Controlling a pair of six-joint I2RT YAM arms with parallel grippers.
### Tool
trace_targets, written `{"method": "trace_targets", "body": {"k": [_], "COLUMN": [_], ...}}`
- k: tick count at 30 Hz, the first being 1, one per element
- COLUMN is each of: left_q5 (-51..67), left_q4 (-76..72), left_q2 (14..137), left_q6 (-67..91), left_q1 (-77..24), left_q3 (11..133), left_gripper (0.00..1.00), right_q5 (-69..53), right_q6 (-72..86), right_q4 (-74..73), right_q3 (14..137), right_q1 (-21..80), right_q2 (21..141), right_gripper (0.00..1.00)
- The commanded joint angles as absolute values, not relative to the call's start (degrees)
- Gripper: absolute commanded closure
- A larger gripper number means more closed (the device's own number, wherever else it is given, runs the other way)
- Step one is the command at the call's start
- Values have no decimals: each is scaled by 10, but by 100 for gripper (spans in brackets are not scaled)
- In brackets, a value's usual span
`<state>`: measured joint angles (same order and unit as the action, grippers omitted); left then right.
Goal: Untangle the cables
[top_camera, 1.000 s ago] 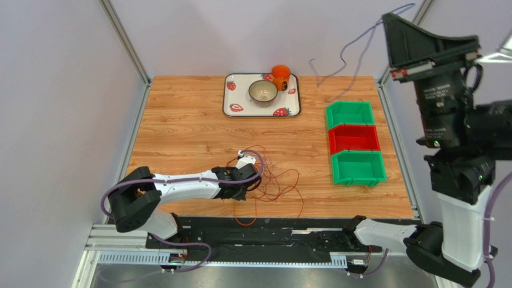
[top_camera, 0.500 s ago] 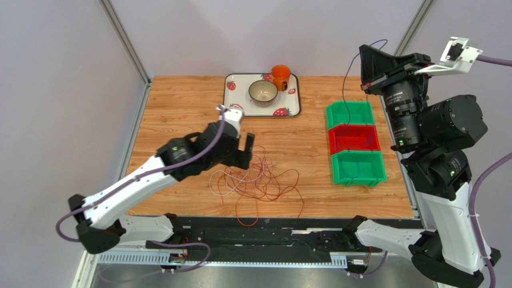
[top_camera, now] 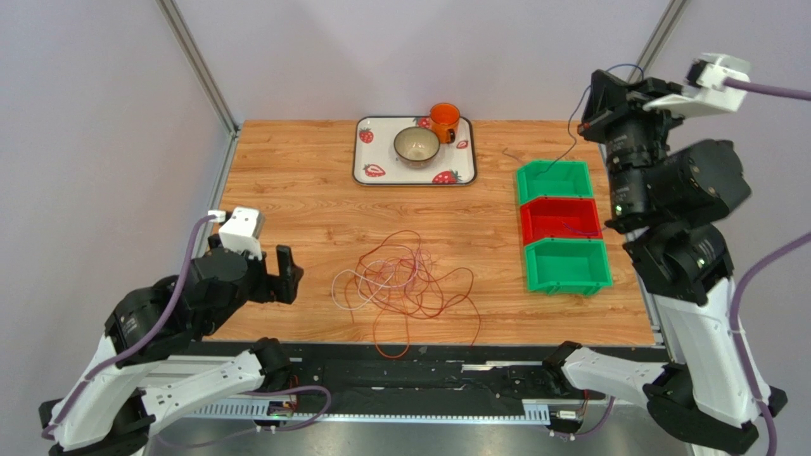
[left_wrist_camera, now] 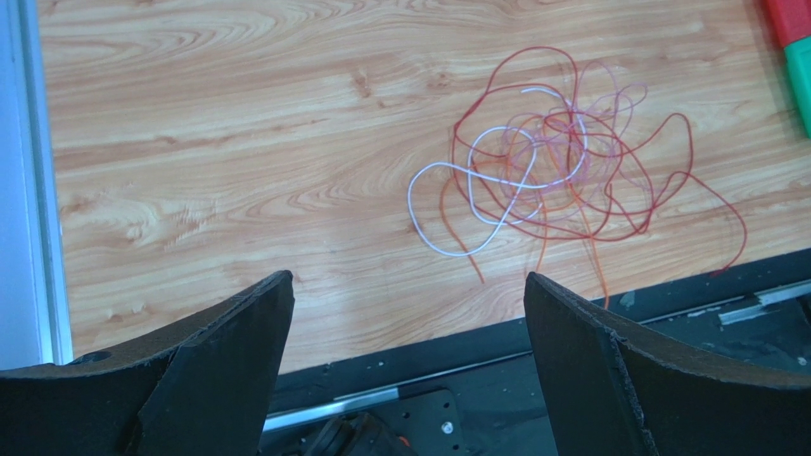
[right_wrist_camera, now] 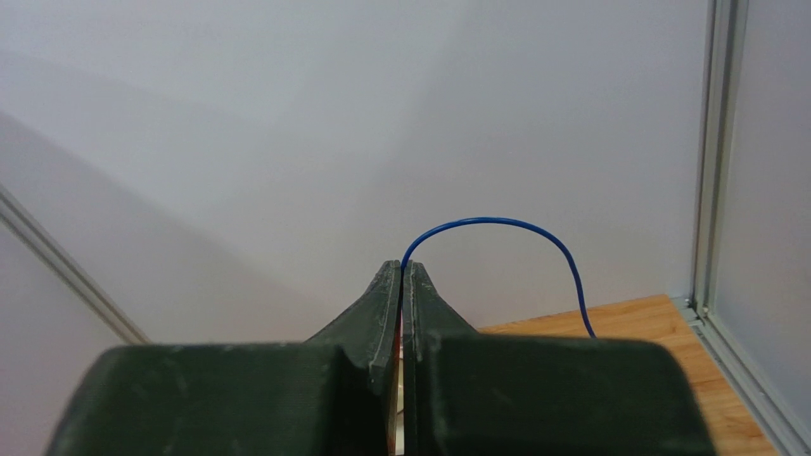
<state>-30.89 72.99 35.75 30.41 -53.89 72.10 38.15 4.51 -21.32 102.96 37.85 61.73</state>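
A loose tangle of thin red, orange and white cables (top_camera: pixel 405 283) lies on the wooden table near its front edge; in the left wrist view the cables (left_wrist_camera: pixel 552 161) sit ahead and to the right. My left gripper (top_camera: pixel 282 275) (left_wrist_camera: pixel 407 277) hovers left of the tangle, open and empty. My right gripper (top_camera: pixel 600 100) (right_wrist_camera: pixel 402 268) is raised at the back right, shut on a thin blue cable (right_wrist_camera: pixel 495 221). The blue cable (top_camera: pixel 571 133) hangs down toward the far green bin.
Three bins stand in a row at the right: green (top_camera: pixel 554 169), red (top_camera: pixel 560 233), green (top_camera: pixel 568 280). A strawberry tray (top_camera: pixel 381 176) at the back carries a bowl (top_camera: pixel 417 145) and an orange mug (top_camera: pixel 444 120). A black rail (top_camera: pixel 428 375) runs along the front edge.
My left gripper let go of the tangle, opened wide and pulled back to the left. The right arm swung away from the camera toward the bins, blue cable still pinched.
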Motion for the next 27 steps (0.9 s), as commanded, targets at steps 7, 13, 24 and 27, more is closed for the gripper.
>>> {"method": "trace_targets", "body": {"k": [7,13,24,27], "left_q5": [-325,-338,-339,-335], "left_q4": [637,595,574,573], "left_q2": [279,244,240,244], "left_q6": [281,299,285,283], "left_q1": [-539,-539,-538,-538], "left_q3": [634,572,552,552], "left_gripper": [1,4,4,4], "right_q5": [340,274,227,231], "right_q6": [-5,48,102,99], "right_q4": [-184,-157,-142,-137], "right_q3": [1060,1016,1008,1019], "right_q1": [259,171,125,120], "right_q2": [706,707,743,762], "right_gripper": [100,100,100,100]}}
